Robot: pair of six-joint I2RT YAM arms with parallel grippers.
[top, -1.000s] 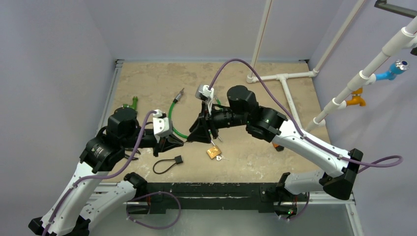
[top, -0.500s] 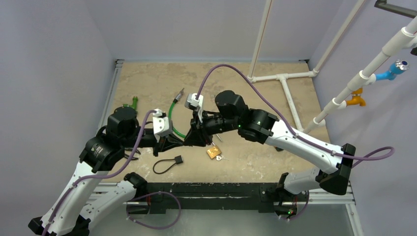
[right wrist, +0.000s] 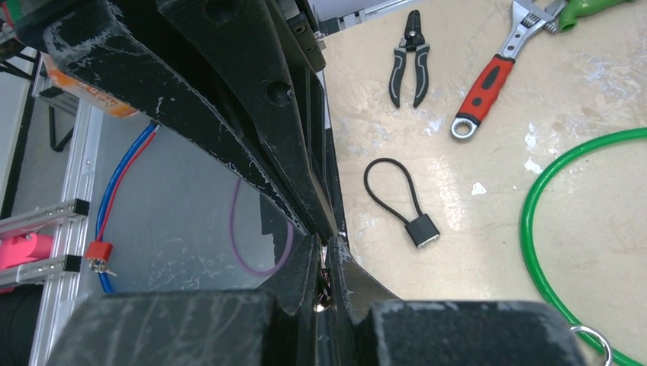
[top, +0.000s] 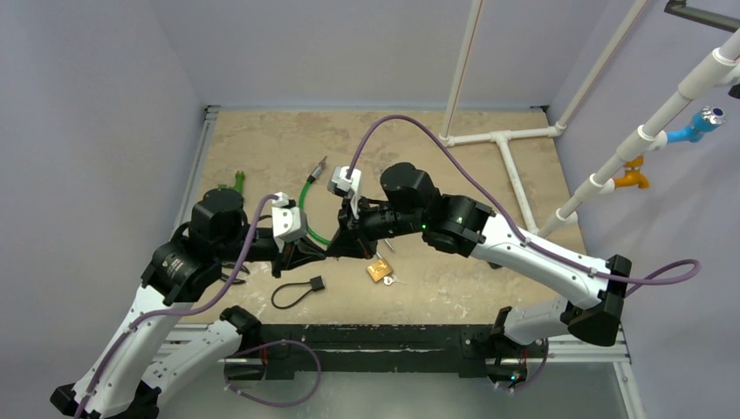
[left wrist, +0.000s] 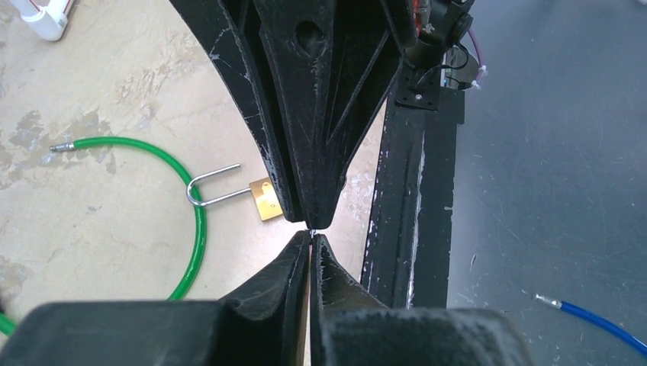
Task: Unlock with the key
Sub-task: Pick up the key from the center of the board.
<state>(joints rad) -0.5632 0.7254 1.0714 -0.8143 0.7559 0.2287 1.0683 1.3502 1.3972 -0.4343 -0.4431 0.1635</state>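
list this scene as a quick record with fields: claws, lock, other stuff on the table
left claw: shut, meeting the right claw tip to tip
right claw: shut, angled down toward the left claw
between the tips: tiny shiny bit, too small to identify
padlock: brass, lying on the table just right of where the claws meet, not held
other items: black cable lock, green cable, pliers, red-handled wrench

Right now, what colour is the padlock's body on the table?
Brass-gold; the padlock shows best in the left wrist view.
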